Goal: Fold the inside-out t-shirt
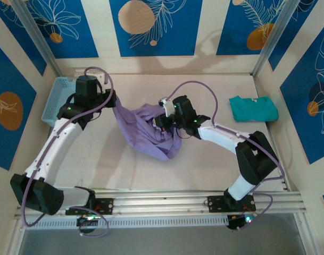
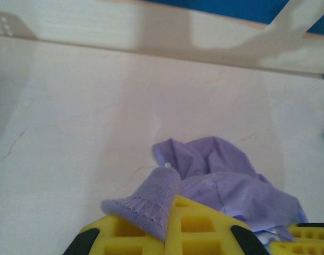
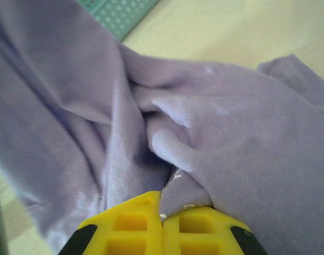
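From above, you see the lavender t-shirt (image 1: 151, 133) bunched in the middle of the worktop (image 1: 151, 178), strung between both arms. Your left pincer (image 1: 109, 101) grips its left edge, near the light blue basket (image 1: 58, 98). Your right pincer (image 1: 164, 121) bites into the middle of the heap. A folded teal shirt (image 1: 253, 108) lies well apart at the right.

In your left wrist view, the left pincer (image 2: 171, 223) is clamped tight on a ribbed hem, with the rest of the t-shirt (image 2: 231, 186) heaped beyond.

In your right wrist view, the right pincer (image 3: 162, 223) is pinched tight on a fold of the t-shirt (image 3: 231, 133).
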Controlling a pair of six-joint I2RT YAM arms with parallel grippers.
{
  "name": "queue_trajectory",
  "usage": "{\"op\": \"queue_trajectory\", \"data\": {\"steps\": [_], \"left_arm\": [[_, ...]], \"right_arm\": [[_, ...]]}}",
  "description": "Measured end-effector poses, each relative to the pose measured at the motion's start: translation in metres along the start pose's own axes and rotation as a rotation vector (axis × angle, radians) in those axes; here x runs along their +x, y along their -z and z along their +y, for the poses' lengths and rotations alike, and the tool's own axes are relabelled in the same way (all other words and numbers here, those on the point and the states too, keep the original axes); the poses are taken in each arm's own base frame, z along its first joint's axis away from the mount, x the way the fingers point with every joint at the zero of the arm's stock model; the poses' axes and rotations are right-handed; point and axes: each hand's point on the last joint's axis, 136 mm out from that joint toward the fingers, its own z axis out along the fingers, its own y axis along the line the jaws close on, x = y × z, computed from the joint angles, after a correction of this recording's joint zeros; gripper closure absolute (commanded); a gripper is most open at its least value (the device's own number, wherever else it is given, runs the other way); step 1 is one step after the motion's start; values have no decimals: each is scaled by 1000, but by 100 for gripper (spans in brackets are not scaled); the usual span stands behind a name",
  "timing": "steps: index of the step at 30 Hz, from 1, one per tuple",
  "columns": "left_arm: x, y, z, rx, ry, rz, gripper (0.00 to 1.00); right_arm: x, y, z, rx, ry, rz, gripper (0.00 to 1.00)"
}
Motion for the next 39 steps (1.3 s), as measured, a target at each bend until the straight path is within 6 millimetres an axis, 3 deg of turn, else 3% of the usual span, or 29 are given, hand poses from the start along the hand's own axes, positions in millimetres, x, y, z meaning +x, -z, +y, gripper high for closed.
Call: {"op": "queue_trajectory", "data": {"steps": [4, 8, 10, 12, 14, 17, 21, 26, 30, 33, 34, 38, 39], "left_arm": [[18, -19, 18, -47, 19, 32, 100], [44, -37, 59, -146, 98, 54, 100], [69, -47, 85, -207, 146, 88, 100], [100, -56, 102, -252, 175, 149, 85], [127, -62, 108, -261, 185, 206, 62], [143, -66, 92, -208, 152, 252, 42], [137, -60, 39, -42, 51, 202, 25], [137, -49, -41, 220, -100, 134, 22], [152, -63, -80, 333, -194, 172, 24], [162, -85, -91, 362, -215, 216, 34], [164, -92, -93, 366, -216, 224, 42], [161, -118, -99, 369, -189, 243, 94], [154, -124, -100, 366, -171, 238, 100]], "right_arm": [[-23, 20, 9, -65, -20, -62, 100], [-59, 63, 17, -122, -5, -172, 100], [-72, 83, 21, -142, 14, -218, 100], [-79, 96, 23, -158, 33, -243, 100], [-77, 96, 25, -179, 47, -232, 100], [-63, 87, 22, -188, 48, -177, 100], [-45, 72, 12, -188, 26, -104, 100], [-34, 60, 5, -192, 1, -60, 100], [-37, 60, 7, -205, 2, -59, 100], [-42, 62, 10, -211, 10, -68, 100], [-44, 62, 10, -213, 11, -70, 100], [-48, 67, 14, -241, 15, -69, 100], [-50, 70, 15, -250, 16, -68, 100]]}}
